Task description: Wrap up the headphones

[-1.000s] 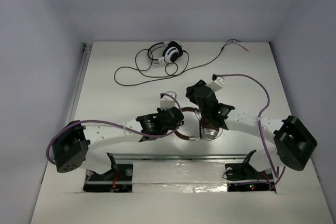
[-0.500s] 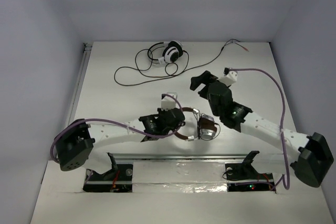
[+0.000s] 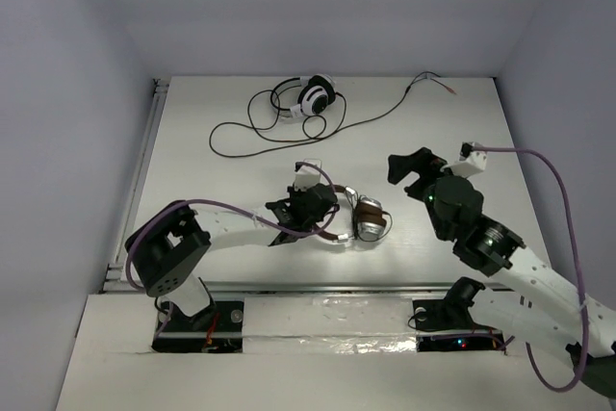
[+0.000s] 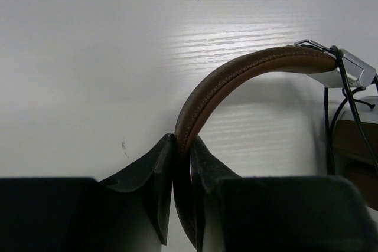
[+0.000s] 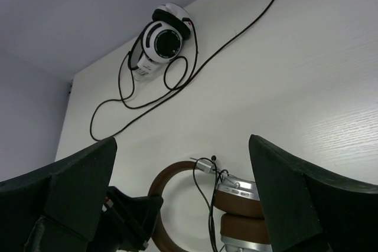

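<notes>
The headphones lie on the white table, brown and silver earcups stacked, the thin black cable bunched at the earcup hinge. Their brown leather headband arcs toward my left gripper, whose jaws are pressed close on it. The same gripper shows as a dark block at the headband's left end. My right gripper hovers to the right of the headphones, apart from them, wide open with nothing between its fingers.
White-and-black headphones sit at the back of the table, their long black cable looping left and trailing right toward the back right corner. The same pair appears in the right wrist view. Walls close off the table's sides.
My right gripper has opened, let go of the headphones and pulled away to the right. The left arm has folded in, shifting the headphones slightly away from the near edge.
</notes>
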You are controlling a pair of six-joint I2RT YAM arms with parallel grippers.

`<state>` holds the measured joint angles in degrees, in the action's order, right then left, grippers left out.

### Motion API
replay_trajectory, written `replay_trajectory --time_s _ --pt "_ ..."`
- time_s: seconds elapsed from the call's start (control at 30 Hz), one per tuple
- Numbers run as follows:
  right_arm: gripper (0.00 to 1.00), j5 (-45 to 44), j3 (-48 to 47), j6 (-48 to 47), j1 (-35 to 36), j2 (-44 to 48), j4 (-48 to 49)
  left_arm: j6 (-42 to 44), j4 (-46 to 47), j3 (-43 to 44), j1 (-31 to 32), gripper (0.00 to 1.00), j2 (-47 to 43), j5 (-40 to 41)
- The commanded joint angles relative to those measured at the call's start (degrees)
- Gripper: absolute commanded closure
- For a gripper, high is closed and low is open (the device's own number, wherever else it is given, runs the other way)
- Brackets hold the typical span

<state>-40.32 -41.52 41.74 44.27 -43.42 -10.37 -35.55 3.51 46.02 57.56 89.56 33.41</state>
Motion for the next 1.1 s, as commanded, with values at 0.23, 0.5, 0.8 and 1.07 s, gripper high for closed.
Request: replay_trajectory --time_s 0.23,0.5,0.8,1.07 --pt "0.0 -2.05 -7.7 -5.52 -0.24 13.0 -8.26 0.92 3.97 -0.67 -1.31 0.67 -4.3 1.92" --pt "0.04 -0.29 -14.64 -7.28 -0.24 19.24 -9.85 1.71 -2.62 0.12 -1.31 0.52 -18.26 7.89" --pt "1.0 5.95 -15.52 -9.13 -0.24 25.86 -7.47 5.66 -4.56 -2.16 -1.84 0.32 -46.8 3.78" --pt "0.73 5.42 -13.69 -9.39 -0.24 23.29 -3.9 6.89 -5.97 -1.72 -1.84 0.24 -59.5 -1.94"
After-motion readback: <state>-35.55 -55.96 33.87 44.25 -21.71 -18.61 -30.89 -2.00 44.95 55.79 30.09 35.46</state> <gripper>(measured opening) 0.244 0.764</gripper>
